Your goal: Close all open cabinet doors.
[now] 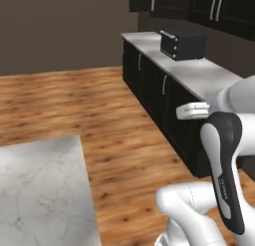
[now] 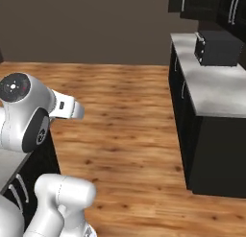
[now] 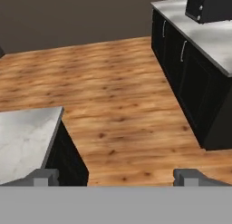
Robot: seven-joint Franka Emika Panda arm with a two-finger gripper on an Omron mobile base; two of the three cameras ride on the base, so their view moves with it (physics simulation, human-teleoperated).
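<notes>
Nearly black upper cabinet doors (image 1: 216, 6) with slim silver bar handles hang over the far counter, and again at the top right of the right base view (image 2: 230, 5). The leftmost upper door (image 1: 141, 1) seems to jut out from the row, though I cannot tell for certain. Lower dark doors (image 3: 181, 53) under that counter look shut. My gripper (image 3: 118, 177) is open and holds nothing. It hangs high over the wooden floor, well away from every door, with its fingertips (image 3: 45, 177) wide apart.
A black toaster oven (image 1: 182, 45) stands on the grey counter (image 1: 209, 75) to the right. A marble-topped island (image 1: 40, 190) with dark sides lies close on the left. Bare wooden floor (image 3: 113, 96) stretches between the two.
</notes>
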